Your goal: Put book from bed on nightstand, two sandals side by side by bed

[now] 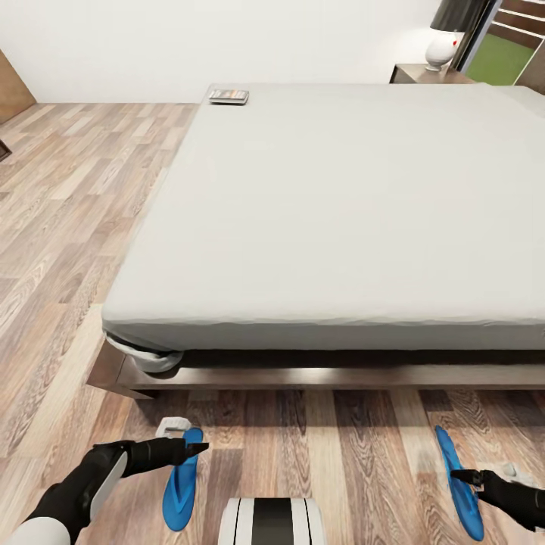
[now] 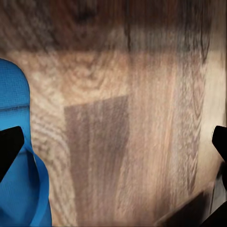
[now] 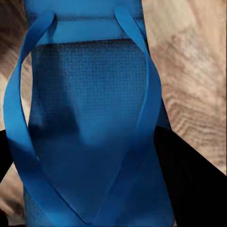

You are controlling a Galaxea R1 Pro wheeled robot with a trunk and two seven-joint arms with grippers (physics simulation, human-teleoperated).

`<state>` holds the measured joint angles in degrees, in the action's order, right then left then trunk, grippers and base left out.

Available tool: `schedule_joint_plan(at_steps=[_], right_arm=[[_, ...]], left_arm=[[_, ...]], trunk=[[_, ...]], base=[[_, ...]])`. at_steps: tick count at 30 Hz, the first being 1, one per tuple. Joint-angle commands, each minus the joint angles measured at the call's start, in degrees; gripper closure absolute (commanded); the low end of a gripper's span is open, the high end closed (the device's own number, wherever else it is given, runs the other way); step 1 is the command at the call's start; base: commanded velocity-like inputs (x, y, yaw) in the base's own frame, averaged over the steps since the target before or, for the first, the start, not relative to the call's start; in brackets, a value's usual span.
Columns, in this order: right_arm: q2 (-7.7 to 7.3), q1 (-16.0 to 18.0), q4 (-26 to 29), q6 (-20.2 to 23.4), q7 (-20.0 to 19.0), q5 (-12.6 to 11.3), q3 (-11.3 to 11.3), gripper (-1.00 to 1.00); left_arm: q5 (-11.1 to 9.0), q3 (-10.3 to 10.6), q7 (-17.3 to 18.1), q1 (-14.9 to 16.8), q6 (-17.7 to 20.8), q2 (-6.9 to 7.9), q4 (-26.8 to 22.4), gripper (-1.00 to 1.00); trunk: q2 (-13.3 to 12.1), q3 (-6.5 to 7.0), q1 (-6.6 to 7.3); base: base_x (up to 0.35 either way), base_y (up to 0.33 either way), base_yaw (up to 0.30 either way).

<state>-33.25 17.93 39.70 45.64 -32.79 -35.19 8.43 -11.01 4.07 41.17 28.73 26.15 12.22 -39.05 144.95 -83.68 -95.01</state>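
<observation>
head view: the book (image 1: 228, 96) lies on the bed's (image 1: 341, 212) far corner; two sandals (image 1: 182, 490) are well apart, one on the floor and one in the right pincer.
left wrist view: the left pincer (image 2: 113, 146) is spread beside one sandal.
right wrist view: whether the right pincer (image 3: 101, 184) is spread or pinching the sandal cannot be told; the strap might slip.

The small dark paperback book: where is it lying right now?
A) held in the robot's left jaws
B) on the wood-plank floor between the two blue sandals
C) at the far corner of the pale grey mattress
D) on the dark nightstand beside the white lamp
C: the small dark paperback book lies flat at the far left corner of the pale grey mattress, far from both bright blue flat sandals.
</observation>
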Motion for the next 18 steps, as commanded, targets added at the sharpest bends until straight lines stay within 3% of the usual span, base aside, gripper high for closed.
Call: schedule_joint_plan(at_steps=[1, 6, 9, 11, 15, 17, 18], right_arm=[[0.02, 0.00, 1.02, -1.17, 1.76, 1.20, 0.11, 1.00], [0.23, 0.00, 3.25, -7.67, 17.15, 12.40, -0.09, 1.00], [0.93, 0.00, 3.34, -11.43, 22.60, 16.75, -0.33, 1.00], [1.79, 0.00, 3.36, -12.49, 25.34, 19.92, -0.40, 1.00], [3.28, 0.00, 3.04, -13.65, 27.20, 24.32, -0.43, 1.00], [3.80, 0.00, 2.68, -17.94, 27.44, 25.37, -0.47, 1.00], [3.98, 0.00, 2.15, -23.56, 27.52, 25.70, -0.49, 1.00]], left_arm=[[-0.63, 0.23, 0.08, 0.01, 0.49, 0.11, -0.05, -1.00], [-0.68, 0.23, 0.38, -0.02, 0.48, 0.03, -0.06, -1.00], [-0.68, 0.23, 0.38, 0.01, 0.48, 0.01, -0.06, -1.00], [-0.68, 0.23, 0.34, 0.01, 0.48, 0.00, -0.07, -1.00], [-0.68, 0.23, 0.32, 0.01, 0.48, 0.00, -0.05, -1.00], [-0.68, 0.23, 0.32, 0.01, 0.48, 0.00, -0.04, -1.00], [-0.68, 0.23, 0.32, 0.00, 0.48, -0.05, -0.04, -1.00]], trunk=[[0.01, -0.04, 0.01], [0.01, -0.04, 0.01], [0.01, -0.04, 0.01], [0.01, -0.04, 0.01], [0.01, -0.04, 0.01], [0.01, -0.04, 0.01], [0.01, -0.04, 0.01]], base=[[0.000, 0.000, 0.000], [0.000, 0.000, 0.000], [0.000, 0.000, 0.000], [0.000, 0.000, 0.000], [0.000, 0.000, 0.000], [0.000, 0.000, 0.000], [0.000, 0.000, 0.000]])
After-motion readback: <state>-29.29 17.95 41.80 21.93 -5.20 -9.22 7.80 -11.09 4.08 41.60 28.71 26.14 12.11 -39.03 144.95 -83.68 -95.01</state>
